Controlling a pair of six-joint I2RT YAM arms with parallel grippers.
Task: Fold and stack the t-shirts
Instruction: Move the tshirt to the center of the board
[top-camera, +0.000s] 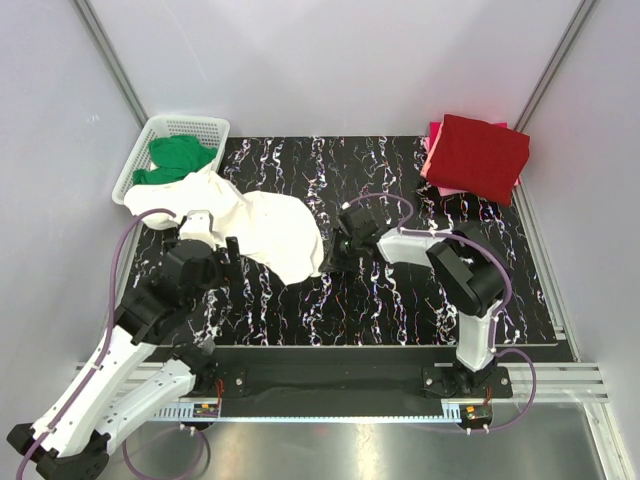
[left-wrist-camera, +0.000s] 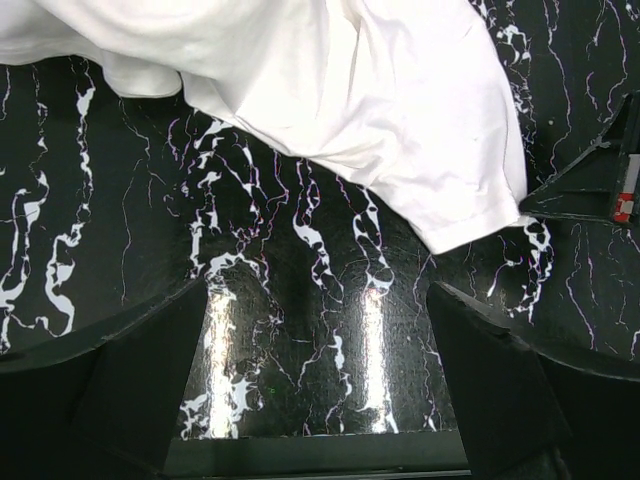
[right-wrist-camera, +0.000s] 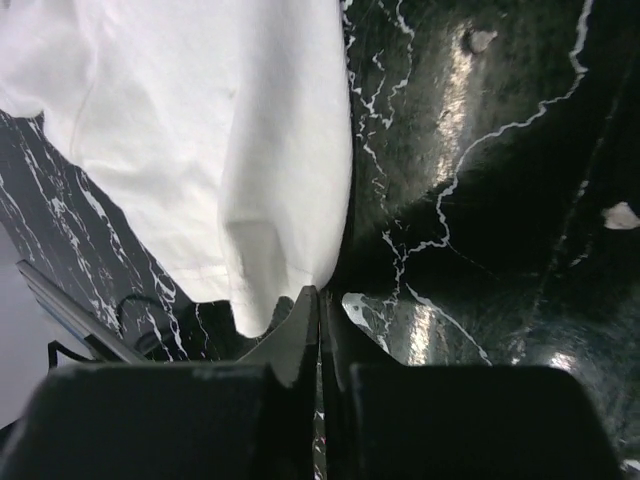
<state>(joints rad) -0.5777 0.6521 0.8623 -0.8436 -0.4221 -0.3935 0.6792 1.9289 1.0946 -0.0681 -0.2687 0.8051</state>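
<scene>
The right gripper (right-wrist-camera: 320, 297) has its fingers pressed together, and the hem corner of the white tee (right-wrist-camera: 200, 130) runs down into their tips, so it looks pinched there, at the tee's right near corner. The left gripper (left-wrist-camera: 318, 290) is spread wide over bare table (left-wrist-camera: 300, 330) with nothing between its fingers. It sits just near of the tee's lower edge, not touching the cloth.

From above, the white tee (top-camera: 265, 228) lies rumpled and unfolded across the left-centre of the table. Its left end reaches the near rim of the basket (top-camera: 205, 125), and its right corner meets the right gripper (top-camera: 332, 260). The left gripper (top-camera: 226, 250) sits at the tee's near edge, left of middle.

A green tee (top-camera: 180, 158) is bunched in the basket at the far left. At the far right corner a folded red tee (top-camera: 478, 155) rests on a pink tee (top-camera: 431, 140), of which only an edge shows.

My reading is that the task is about half done. Two tees are folded and stacked. The white one is only being drawn out flat, with no fold made yet, and the green one is untouched.
</scene>
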